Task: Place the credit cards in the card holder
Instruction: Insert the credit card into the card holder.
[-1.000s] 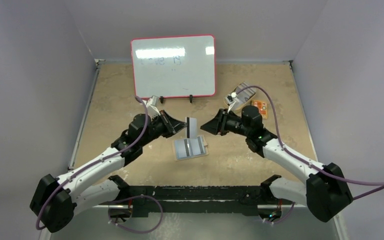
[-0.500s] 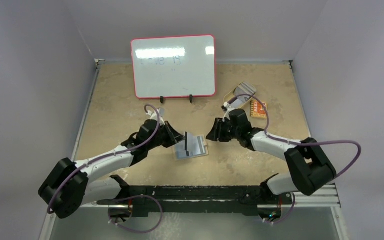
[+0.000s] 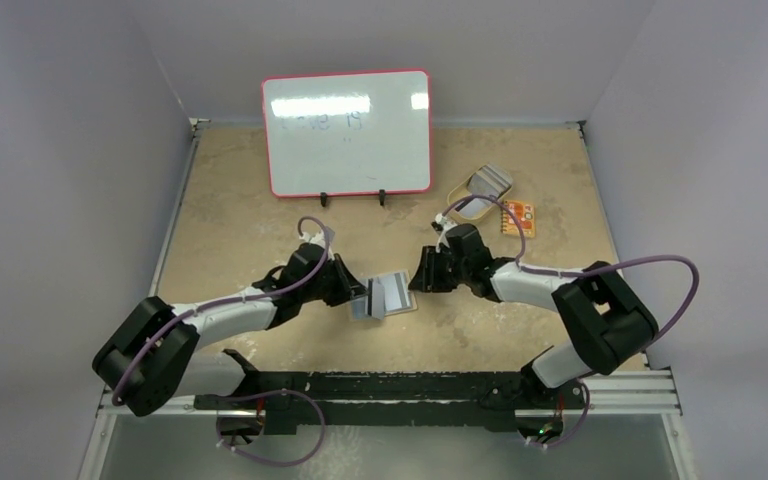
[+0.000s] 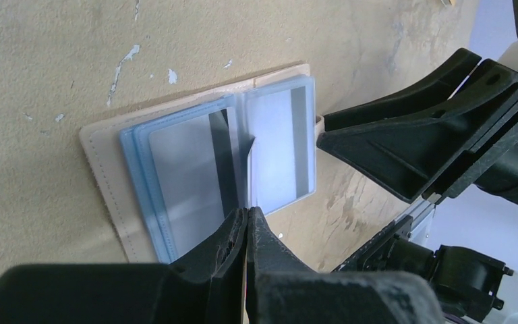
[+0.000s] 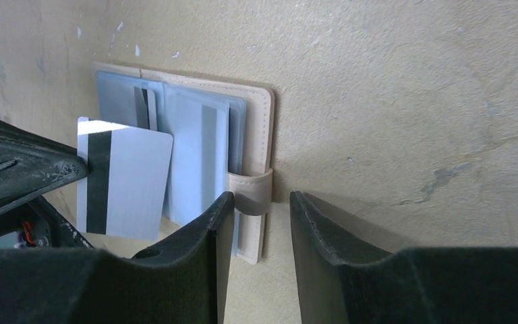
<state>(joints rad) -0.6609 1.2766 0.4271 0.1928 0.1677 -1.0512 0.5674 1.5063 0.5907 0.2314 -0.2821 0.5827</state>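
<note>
Near the middle of the table, a little toward the near edge, the card holder (image 5: 266,121) is lying open and flat, its clear sleeves facing up and some of them showing cards inside. You are holding one white credit card (image 5: 131,185) with a black stripe in the left gripper (image 4: 248,219), whose jaws are pinched tight on the card's edge. The card is standing on edge over the sleeves, its lower corner close to the fold between the two pages; I cannot tell whether it is touching a sleeve mouth. Your right gripper (image 5: 262,202) is holding nothing, its jaws apart and straddling the snap tab (image 5: 251,192) on the side facing the table's right edge.

You are working on the insertion step, as I judge it: the card is lined up but not yet in a pocket. The next move is calling for you to brace the holder with the right fingers so it does not slide, then to tilt the card flatter and feed its leading edge into a free sleeve. More cards (image 3: 490,180) are lying in the dish (image 3: 463,210) toward the far right corner.
</note>
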